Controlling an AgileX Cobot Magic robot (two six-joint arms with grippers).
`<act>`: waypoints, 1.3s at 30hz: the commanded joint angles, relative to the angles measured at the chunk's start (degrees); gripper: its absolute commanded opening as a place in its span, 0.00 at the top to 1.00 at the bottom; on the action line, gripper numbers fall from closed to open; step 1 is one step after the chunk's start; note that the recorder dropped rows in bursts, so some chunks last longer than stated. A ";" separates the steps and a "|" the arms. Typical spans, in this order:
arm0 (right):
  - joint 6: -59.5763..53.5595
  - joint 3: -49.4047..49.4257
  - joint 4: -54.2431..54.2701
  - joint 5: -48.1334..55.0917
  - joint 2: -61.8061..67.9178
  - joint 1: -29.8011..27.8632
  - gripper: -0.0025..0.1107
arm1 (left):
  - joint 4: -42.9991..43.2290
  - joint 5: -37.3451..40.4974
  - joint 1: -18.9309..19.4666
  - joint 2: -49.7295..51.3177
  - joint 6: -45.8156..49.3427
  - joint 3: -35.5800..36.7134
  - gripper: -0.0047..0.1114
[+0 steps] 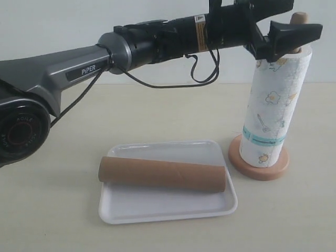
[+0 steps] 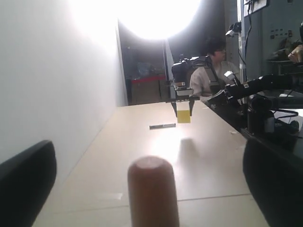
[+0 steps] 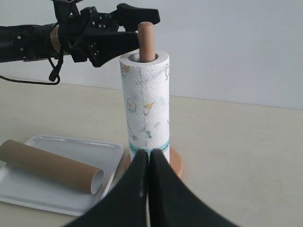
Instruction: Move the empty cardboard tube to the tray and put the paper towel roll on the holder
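Brown cardboard, plain and hollow, the empty cardboard tube [image 1: 163, 175] lies on its side in the tray [image 1: 168, 207], just beside the holder [image 1: 247, 166]. One end reaches the rim farthest from the holder. The paper towel roll [image 1: 273, 110], white with small yellow cartoon prints and a teal band low down, stands threaded over the holder's dowel and rests on its disc base. A clear length of the dowel, up to its rounded tip, shows above the core. The left gripper [image 1: 300, 22] sits at that tip with its jaws wide apart on either side, gripping nothing, probably because the roll has just been let go. The right gripper [image 3: 147, 163], jaws pressed together and empty, faces the holder from near, apparently idle. Both placements look finished.
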 commanded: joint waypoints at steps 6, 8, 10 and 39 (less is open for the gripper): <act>-0.40 -0.38 -0.18 -0.28 -0.25 -0.13 0.98 | 3.55 0.65 0.06 -2.55 -5.63 -6.97 0.01; -0.40 -0.38 -0.18 -0.28 -0.25 -0.13 0.98 | 8.57 0.87 0.06 -4.40 -8.08 -7.59 0.01; -0.40 -0.38 -0.18 -0.28 -0.25 -0.13 0.98 | 15.49 0.97 0.18 -6.62 -12.11 -8.08 0.01; -0.40 -0.38 -0.18 -0.28 -0.25 -0.13 0.98 | 27.68 -11.32 16.39 -44.86 -42.70 -4.75 0.92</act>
